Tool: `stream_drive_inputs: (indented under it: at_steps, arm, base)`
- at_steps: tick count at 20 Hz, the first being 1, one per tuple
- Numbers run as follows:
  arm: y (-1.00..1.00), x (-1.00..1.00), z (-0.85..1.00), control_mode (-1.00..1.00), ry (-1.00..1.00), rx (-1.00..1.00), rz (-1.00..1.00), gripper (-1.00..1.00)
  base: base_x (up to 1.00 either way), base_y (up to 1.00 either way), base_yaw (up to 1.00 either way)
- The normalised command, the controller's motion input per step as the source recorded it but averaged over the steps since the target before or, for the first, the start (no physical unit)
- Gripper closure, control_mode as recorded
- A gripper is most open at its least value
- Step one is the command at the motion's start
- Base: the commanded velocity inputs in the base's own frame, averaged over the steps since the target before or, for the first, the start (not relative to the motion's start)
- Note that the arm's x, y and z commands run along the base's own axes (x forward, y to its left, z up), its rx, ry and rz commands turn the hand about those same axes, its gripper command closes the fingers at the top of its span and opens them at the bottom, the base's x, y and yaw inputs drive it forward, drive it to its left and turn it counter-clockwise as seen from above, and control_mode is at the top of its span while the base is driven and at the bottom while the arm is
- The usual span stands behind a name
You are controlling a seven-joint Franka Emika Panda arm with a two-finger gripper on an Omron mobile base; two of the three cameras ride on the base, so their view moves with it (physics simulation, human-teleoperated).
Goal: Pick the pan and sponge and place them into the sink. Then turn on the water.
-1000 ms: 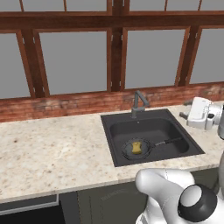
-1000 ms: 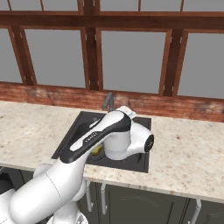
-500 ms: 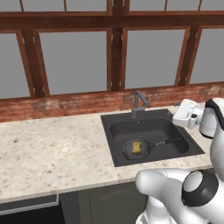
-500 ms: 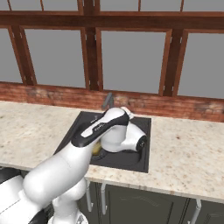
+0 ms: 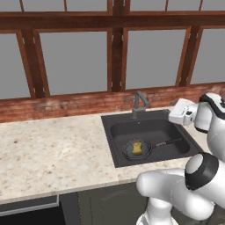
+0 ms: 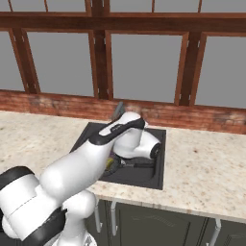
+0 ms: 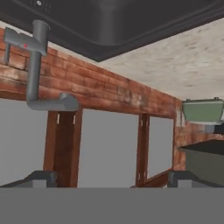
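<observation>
The gripper (image 7: 112, 177) is hovering with its jaws spread wide and holding nothing, the grey angular faucet (image 7: 37, 70) lying ahead of them and off to one side, below it the matte dark sink (image 5: 151, 132) cradling the round black pan (image 5: 137, 148) and yellow sponge (image 5: 137, 148).

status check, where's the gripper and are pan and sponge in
Gripper open, empty, facing the faucet. Pan in sink, sponge lying in it. No water running. Nothing blocking the faucet.
</observation>
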Motion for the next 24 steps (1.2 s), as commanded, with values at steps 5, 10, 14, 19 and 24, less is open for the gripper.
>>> stream_drive_inputs:
  at_steps: [5,10,14,19,24]
  arm:
    - [0.0,0.54,-0.37,-1.0,0.01,-0.02,0.0,-1.0]
    - [-0.03,0.33,-0.39,-1.0,0.0,0.0,0.03,-1.0]
    - [0.0,0.54,-0.12,-1.0,0.0,0.0,0.01,-1.0]
    - [0.0,0.56,0.0,-1.0,0.0,0.0,0.0,-1.0]
    - [-0.2,0.35,-0.07,-1.0,0.0,0.0,0.04,-1.0]
  base:
    - [0.0,0.0,0.0]
    - [0.0,0.0,0.0]
    - [0.0,0.0,0.0]
    - [0.0,0.0,0.0]
    - [0.0,0.0,0.0]
